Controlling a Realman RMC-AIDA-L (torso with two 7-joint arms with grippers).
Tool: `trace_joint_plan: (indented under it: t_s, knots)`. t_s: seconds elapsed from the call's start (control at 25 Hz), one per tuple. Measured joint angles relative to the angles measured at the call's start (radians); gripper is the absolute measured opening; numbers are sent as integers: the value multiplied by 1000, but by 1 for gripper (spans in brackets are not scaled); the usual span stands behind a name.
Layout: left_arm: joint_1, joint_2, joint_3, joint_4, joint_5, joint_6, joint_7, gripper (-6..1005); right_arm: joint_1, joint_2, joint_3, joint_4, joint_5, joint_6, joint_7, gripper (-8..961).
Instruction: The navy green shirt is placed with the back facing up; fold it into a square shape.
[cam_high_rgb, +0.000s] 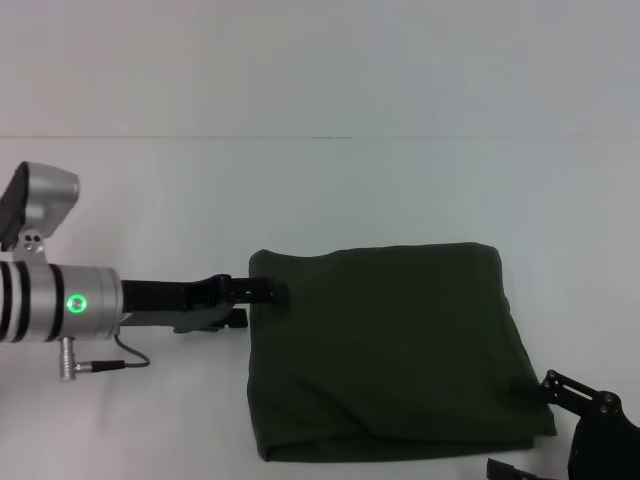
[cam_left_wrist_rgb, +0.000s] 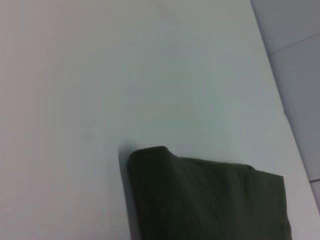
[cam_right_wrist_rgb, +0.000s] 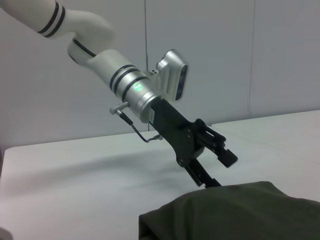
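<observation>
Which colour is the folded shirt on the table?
Plain dark olive green shirt, best seen in the head view.

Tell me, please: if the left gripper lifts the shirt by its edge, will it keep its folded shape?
Probably not. The shirt is soft cloth lying in loose layers with rounded edges, so it would likely droop and unfold. The left gripper meets only its left edge, so the rest would sag. It looks light and should slide on the smooth table.

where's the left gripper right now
In the head view the left gripper reaches in from the robot's left, open, its tip at the left edge of the folded navy green shirt, near the far corner.
</observation>
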Motion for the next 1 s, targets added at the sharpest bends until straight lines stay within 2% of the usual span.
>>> trace_joint_plan:
  t_s: [0.12, 0.52, 1.0]
  knots:
    - [-6, -12, 14, 0, 0, -27, 1, 949, 0, 0, -1, 3, -1, 0, -3, 935]
    - [-11, -23, 42, -3, 1, -83, 4, 949, 2, 0, -4, 11, -14, -1, 1, 935]
    - [-29, -67, 61, 8, -8, -114, 33, 939, 7, 0, -4, 12, -14, -2, 3, 935]
